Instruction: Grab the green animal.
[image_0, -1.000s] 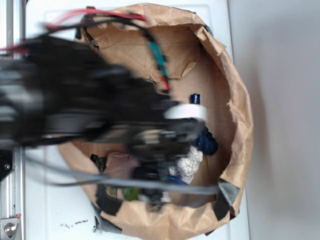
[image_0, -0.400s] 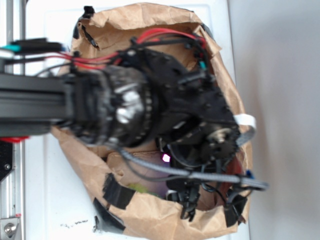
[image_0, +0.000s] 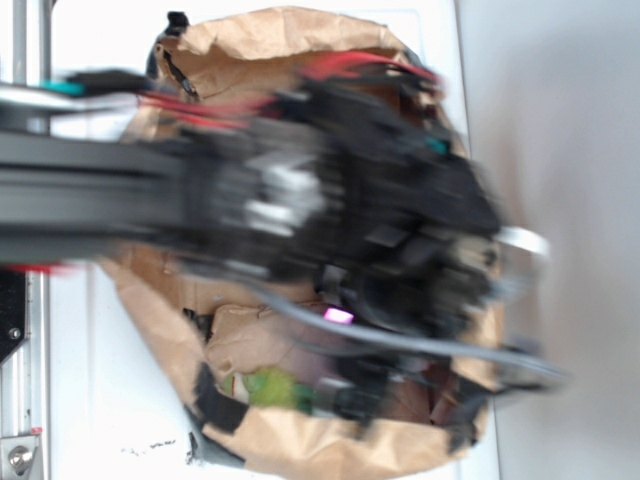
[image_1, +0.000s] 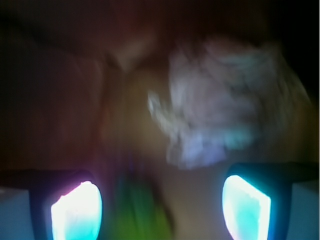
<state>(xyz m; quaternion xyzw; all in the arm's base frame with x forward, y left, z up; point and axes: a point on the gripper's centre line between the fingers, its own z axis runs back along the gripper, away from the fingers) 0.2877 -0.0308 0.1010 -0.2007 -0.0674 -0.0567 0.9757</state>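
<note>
**Jaws apart above the green animal, white paper close by**

We see two ways this could go wrong. The crumpled white paper ball (image_1: 225, 107) fills the upper right of the wrist view, near the green shape, so if we descend off to that side we judge the jaws could close on paper instead. Both views are also badly smeared, which suggests the arm (image_0: 330, 215) is travelling fast; a close made at this speed could clip the toy and push it along the bag floor, or snag the crumpled wall of the brown paper bag (image_0: 290, 440).

In the wrist view the gripper (image_1: 161, 209) has its jaws apart, the two glowing fingertips (image_1: 77, 212) at the lower corners with a wide gap between them. The green animal (image_1: 137, 210) shows as a blurred lime streak at the bottom edge, inside that gap but a little left of the middle. Whether anything touches it we cannot tell.

In the exterior view the green animal (image_0: 270, 388) lies on the bag floor near the lower wall, beside the black tape, just left of the dark gripper parts.
</note>
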